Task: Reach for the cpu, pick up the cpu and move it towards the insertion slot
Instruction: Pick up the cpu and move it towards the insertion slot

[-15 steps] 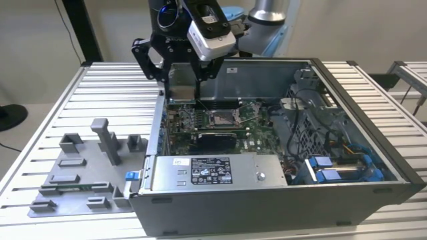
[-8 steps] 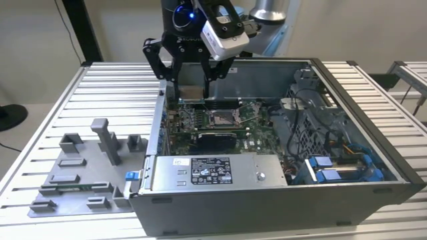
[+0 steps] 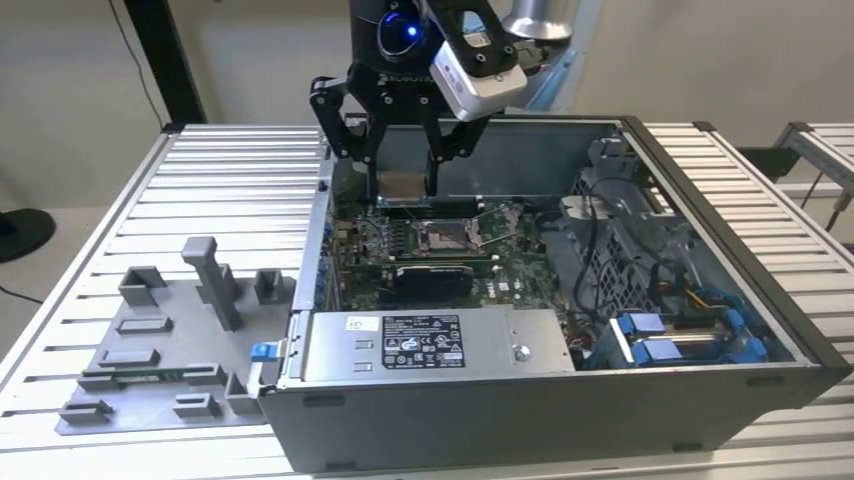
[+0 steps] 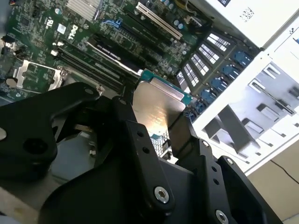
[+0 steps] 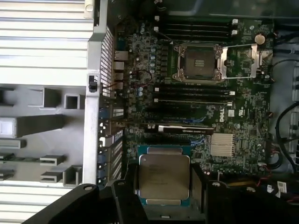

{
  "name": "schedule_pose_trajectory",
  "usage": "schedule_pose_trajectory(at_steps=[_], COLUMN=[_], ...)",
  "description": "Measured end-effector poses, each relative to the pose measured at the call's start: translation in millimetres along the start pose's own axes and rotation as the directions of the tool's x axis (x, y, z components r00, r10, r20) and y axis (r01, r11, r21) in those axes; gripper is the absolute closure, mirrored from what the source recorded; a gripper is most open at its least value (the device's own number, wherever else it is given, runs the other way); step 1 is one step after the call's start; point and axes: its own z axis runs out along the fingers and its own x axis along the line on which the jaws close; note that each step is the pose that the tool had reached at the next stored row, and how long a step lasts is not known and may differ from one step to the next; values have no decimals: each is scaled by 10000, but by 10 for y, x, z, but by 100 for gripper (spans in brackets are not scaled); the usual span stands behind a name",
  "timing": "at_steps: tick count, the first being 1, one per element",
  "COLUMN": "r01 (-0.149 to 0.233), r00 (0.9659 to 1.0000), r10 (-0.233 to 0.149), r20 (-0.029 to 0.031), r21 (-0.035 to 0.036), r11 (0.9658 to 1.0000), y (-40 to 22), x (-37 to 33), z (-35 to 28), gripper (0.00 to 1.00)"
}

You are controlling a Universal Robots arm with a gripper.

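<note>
Between the gripper [image 3: 404, 188] fingers, the cpu [image 5: 164, 175] is clamped by two opposite edges, its silvery face showing in both wrist views. Directly below lies the motherboard [image 5: 243, 116] inside the open computer case [image 3: 534, 420]; the insertion slot [image 5: 198, 61] sits farther off, apart from the cpu, its metal frame hinged open.

cpu [image 5: 164, 175]: silvery metal lid, satin sheen. insertion slot [image 5: 198, 62]: shiny metal frame, dark matt centre. tray [image 3: 134, 380]: matt grey plastic. table [image 3: 227, 170]: ribbed pale metal.
</note>
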Motion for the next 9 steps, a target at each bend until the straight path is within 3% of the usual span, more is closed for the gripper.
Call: schedule_pose_trajectory(at_steps=[9], r01=[0], r00=[10000], r10=[0], r20=[0], r21=[1], r11=[10000], y=[-2], x=[-145], z=[-2], gripper=[100])
